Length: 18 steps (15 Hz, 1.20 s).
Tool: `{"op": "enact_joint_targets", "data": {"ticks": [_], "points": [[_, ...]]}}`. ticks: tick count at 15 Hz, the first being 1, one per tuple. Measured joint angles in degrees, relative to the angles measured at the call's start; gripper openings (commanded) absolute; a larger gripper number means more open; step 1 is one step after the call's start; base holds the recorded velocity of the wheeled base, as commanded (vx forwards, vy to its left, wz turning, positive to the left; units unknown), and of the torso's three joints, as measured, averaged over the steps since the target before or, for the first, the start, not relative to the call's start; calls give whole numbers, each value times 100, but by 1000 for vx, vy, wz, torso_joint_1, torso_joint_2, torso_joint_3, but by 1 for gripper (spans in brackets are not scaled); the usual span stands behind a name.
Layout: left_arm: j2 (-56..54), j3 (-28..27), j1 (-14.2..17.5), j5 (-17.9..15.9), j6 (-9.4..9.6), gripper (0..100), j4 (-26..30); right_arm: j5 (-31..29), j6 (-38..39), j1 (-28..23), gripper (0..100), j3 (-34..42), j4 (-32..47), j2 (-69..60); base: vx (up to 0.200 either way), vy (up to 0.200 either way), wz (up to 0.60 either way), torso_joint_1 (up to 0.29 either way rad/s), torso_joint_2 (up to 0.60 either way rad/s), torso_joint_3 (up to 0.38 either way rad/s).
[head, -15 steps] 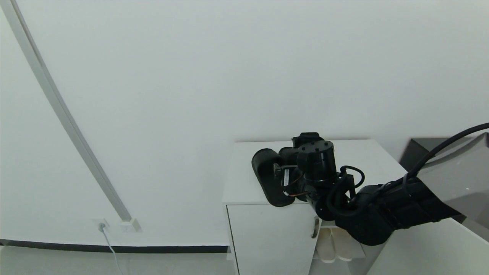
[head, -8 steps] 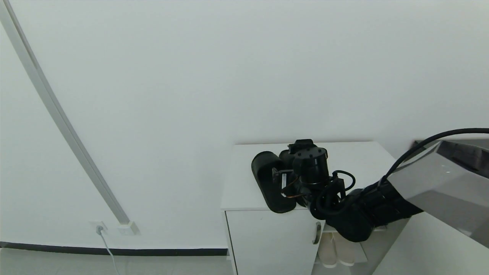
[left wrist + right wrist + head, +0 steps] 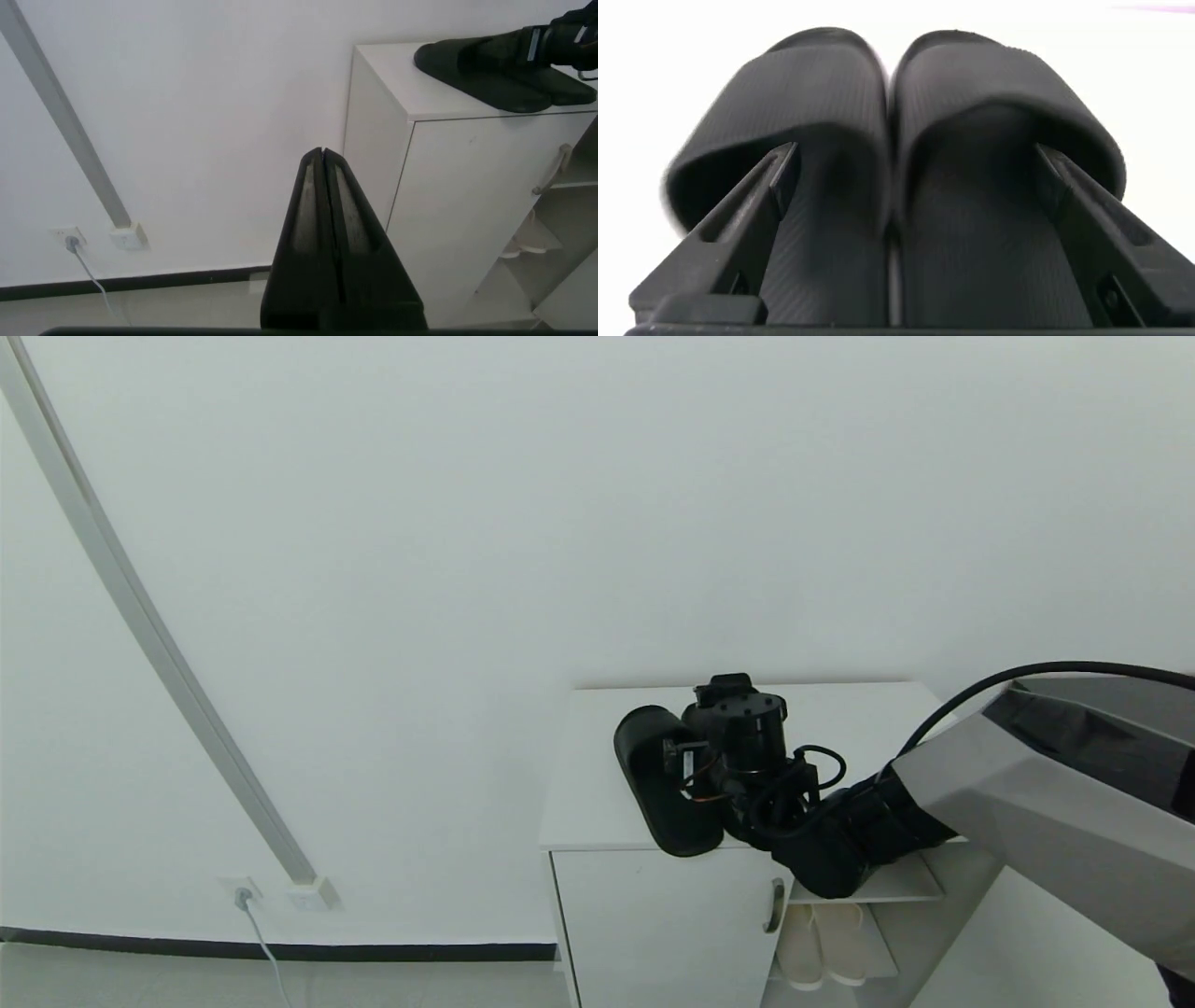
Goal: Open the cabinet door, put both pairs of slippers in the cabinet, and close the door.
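Right pincer [image 3: 915, 154] spread wide at ribbed black slippers [image 3: 822, 89]; left pincer [image 3: 322, 161] pressed together.

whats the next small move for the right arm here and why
Probably close the right pincer on the black slippers: its open fingers flank the pair atop the cabinet and seem not yet to squeeze it. The white slippers already sit on a shelf inside.

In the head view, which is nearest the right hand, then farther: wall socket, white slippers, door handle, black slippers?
1. black slippers: on top of the cabinet, at the right hand.
2. door handle: below, on the cabinet front.
3. white slippers: lower still, inside the cabinet.
4. wall socket: far left, low on the wall.
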State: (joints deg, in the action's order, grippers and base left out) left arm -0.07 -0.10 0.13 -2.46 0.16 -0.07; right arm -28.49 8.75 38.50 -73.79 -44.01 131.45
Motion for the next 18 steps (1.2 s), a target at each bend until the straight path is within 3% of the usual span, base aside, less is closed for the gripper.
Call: {"op": "enact_joint_targets", "data": {"ticks": [9,10,18], "points": [[0,0,2,1,-5,0,0,123,-139,-165,100,-887,93,634,0,0,0,0,0,0],[0,0,2,0,-5,0,0,123,-139,-168,0,-936,93,661,0,0,0,0,0,0],[0,0,2,0,-6,0,0,123,-139,-165,0,-956,73,700,0,0,0,0,0,0]]}}
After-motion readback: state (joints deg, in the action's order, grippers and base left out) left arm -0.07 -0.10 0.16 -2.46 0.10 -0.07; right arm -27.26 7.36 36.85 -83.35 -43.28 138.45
